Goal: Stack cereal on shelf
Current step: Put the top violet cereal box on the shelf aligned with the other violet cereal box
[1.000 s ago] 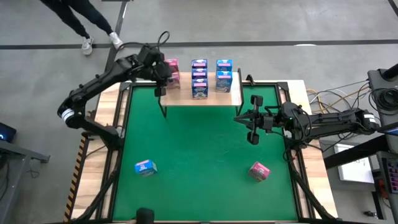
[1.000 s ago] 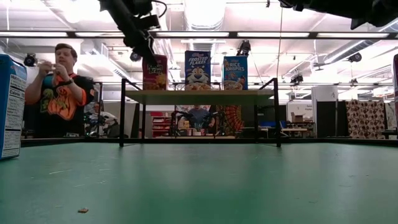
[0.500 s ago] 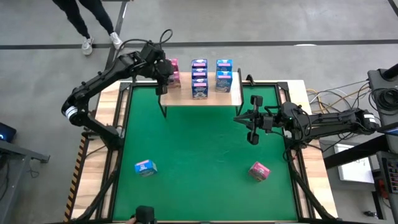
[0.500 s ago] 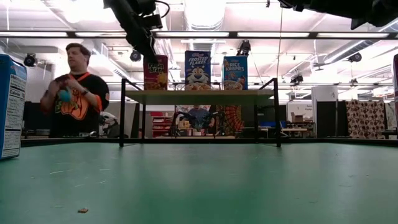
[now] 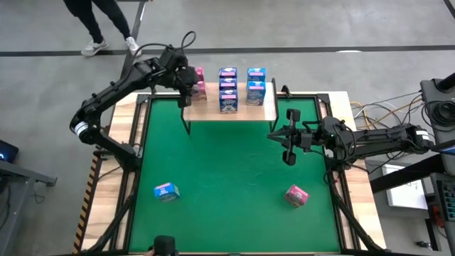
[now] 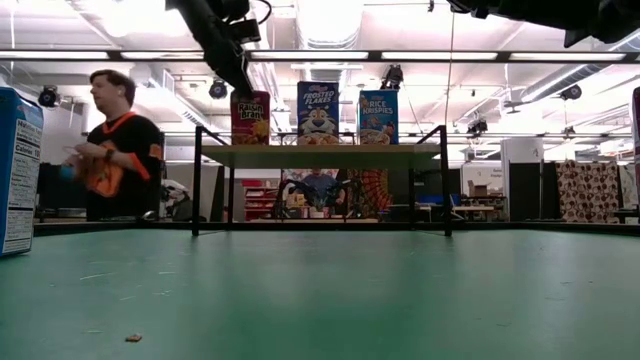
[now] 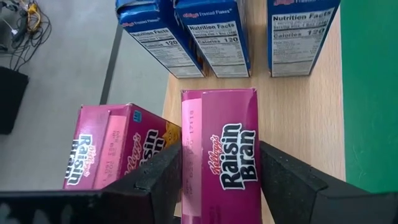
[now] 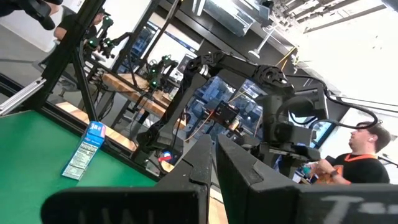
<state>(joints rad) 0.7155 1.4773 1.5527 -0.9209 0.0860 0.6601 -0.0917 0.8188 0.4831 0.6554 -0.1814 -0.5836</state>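
Mostly, the risk sits right at the left gripper (image 5: 186,80), which hangs over the left end of the shelf (image 7: 301,124) with its 2 fingers straddling a pink Raisin Bran box (image 7: 221,134). The fingers look parted a little wider than the box and seem to grip nothing, though the clearance on each side is slim. If the arm lifts off at a slant, a pad could catch a side panel and tip the box or drag it toward the mat-side edge. One finger also stands between this box and a second pink box (image 7: 115,149) just beside it. That neighbour sits by the far edge of the shelf, so a sideways brush could push it off (the worse outcome, I judge). The blue boxes (image 7: 214,31) farther along the shelf look safely apart from the fingers.

Across the table, a loose blue box (image 5: 166,190) and a loose pink box (image 5: 296,195) lie on the green mat (image 5: 227,163) near its front, well apart from both arms. Mid-table, the right gripper (image 5: 287,146) waits over the mat's right side, fingers closed and empty. At the far end, the straddled box stands upright on the shelf, directly under the left gripper.
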